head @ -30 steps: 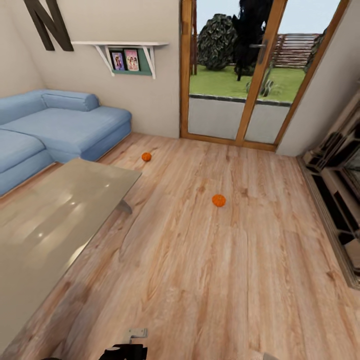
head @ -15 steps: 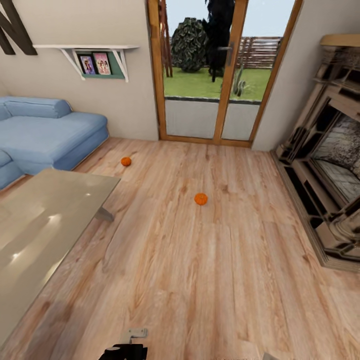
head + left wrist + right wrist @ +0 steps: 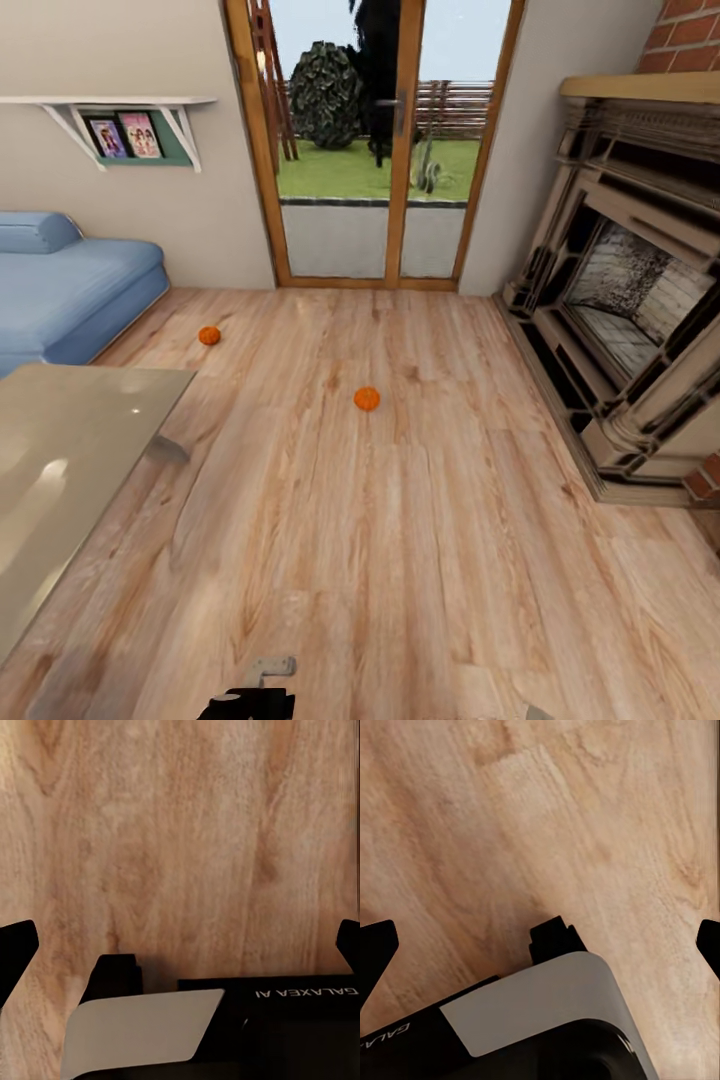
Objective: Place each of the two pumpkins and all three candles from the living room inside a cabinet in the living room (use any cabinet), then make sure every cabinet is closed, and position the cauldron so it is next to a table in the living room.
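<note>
Two pumpkins are seen on the wood floor [image 3: 420, 560]: one [image 3: 367, 398] mid-room, the other [image 3: 208, 335] near the sofa [image 3: 70, 290], well apart. The left gripper [image 3: 180, 945] and right gripper [image 3: 540, 945] are both spread wide over bare floor, holding nothing.

View panned right; fireplace [image 3: 620, 300] mostly visible

The head view is taken from high up, facing forward and down across the wooden floor [image 3: 400, 560] towards the glazed doors [image 3: 375, 150]. Both wrist views are aimed steeply down at the floor from close range. Floor boards are shared by all three.
</note>
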`<state>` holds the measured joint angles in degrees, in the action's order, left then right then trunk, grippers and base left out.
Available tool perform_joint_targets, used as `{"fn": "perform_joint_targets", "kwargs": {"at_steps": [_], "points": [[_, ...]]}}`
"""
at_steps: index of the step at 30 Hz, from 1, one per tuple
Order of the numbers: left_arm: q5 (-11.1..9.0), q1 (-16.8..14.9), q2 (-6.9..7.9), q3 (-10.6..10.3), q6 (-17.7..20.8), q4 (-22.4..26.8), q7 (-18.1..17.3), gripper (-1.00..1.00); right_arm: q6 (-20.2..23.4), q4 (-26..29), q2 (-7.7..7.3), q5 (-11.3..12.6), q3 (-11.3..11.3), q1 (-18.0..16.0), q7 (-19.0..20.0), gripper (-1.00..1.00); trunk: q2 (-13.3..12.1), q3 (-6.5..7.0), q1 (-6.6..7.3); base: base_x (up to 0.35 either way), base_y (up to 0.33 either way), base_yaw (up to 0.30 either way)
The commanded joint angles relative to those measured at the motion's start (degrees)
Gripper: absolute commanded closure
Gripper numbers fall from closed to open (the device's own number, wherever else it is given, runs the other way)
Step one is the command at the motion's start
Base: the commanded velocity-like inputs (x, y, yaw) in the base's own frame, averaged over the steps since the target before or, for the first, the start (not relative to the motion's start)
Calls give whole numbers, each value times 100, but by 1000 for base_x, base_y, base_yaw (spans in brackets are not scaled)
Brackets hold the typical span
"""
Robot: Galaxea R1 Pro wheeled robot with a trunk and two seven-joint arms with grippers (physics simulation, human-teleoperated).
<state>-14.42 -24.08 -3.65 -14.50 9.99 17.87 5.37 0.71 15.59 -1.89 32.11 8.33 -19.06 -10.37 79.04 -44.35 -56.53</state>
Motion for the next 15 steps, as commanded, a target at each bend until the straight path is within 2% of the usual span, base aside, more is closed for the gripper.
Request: {"fn": "perform_joint_targets", "kwargs": {"at_steps": [1,15], "points": [[-60,0,4,-47,29,15,43,-100,8,9,-4,47,51,-2,-35,-100,2,0,0,0,0,-276],[-61,0,4,-47,29,15,43,-100,8,12,-4,50,58,-2,-35,-100,2,55,0,0,0,-276]]}}
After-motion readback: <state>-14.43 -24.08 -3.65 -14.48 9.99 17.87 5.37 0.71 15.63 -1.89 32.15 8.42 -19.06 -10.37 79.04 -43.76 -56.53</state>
